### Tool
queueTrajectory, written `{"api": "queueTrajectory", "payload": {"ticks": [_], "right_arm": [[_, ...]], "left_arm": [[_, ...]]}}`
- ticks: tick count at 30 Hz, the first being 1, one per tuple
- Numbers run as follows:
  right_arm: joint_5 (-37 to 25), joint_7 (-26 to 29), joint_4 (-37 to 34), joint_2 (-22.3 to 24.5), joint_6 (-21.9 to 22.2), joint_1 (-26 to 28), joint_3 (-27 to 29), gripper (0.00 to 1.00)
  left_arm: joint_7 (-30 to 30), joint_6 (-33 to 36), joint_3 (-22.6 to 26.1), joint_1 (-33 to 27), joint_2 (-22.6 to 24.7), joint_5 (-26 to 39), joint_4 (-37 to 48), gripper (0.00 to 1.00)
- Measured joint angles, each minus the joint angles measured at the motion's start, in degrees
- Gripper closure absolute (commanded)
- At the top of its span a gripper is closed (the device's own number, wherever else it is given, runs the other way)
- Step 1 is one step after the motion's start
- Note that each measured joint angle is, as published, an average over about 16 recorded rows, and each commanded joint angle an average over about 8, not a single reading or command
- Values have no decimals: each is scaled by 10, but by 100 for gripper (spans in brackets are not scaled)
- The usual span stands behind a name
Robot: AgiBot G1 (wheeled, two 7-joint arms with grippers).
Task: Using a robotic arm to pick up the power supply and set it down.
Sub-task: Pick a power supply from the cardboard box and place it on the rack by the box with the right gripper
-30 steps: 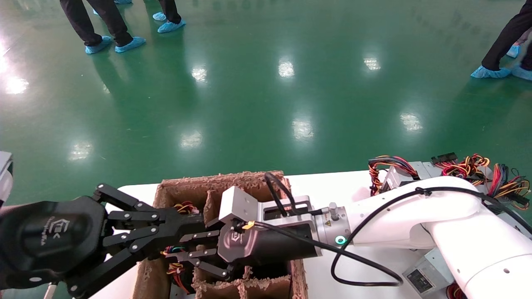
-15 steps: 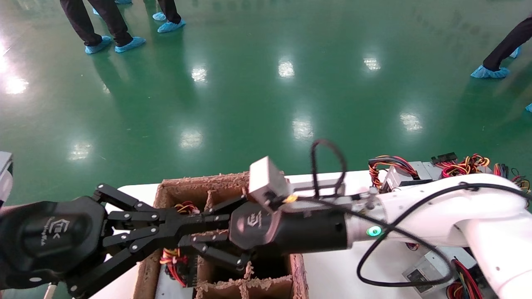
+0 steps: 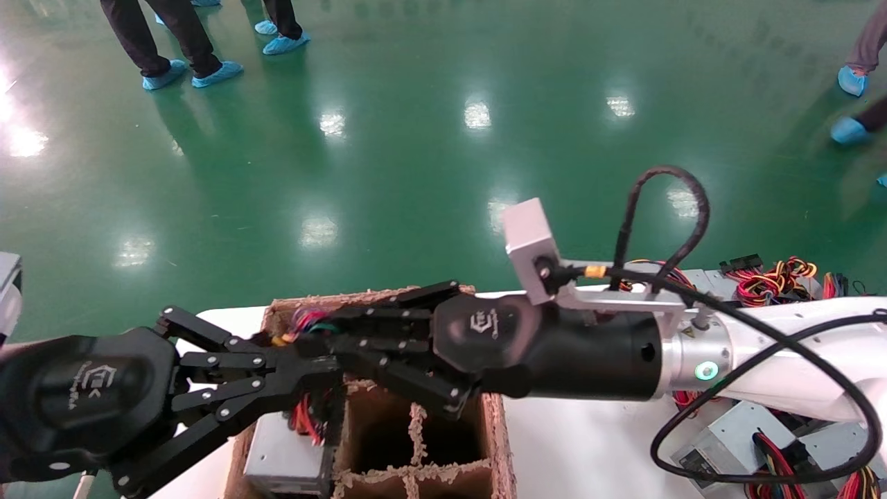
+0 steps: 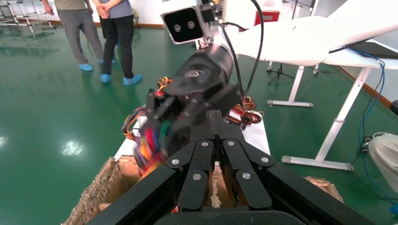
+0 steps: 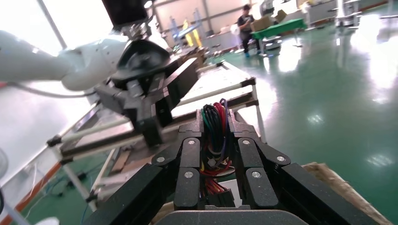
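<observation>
The right hand [image 3: 326, 339], at the frame's centre, is pinched on the wire bundle [image 5: 215, 126] of the power supply [image 3: 284, 454], which hangs at the lower left over the cardboard divider box [image 3: 495, 443]. The left hand [image 3: 305, 378], lower left, has its fingers pressed together just beside it.
</observation>
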Motion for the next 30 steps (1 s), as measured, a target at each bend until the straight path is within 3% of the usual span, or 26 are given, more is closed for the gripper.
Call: {"api": "queueTrajectory", "payload": {"ticks": [20, 30], "right_arm": [[78, 5, -47, -6, 36, 54, 56, 100], [97, -15, -74, 40, 66, 64, 89, 100]], "left_arm": [[0, 0, 0, 0, 0, 0, 0, 100], [0, 0, 0, 0, 0, 0, 0, 100]]}}
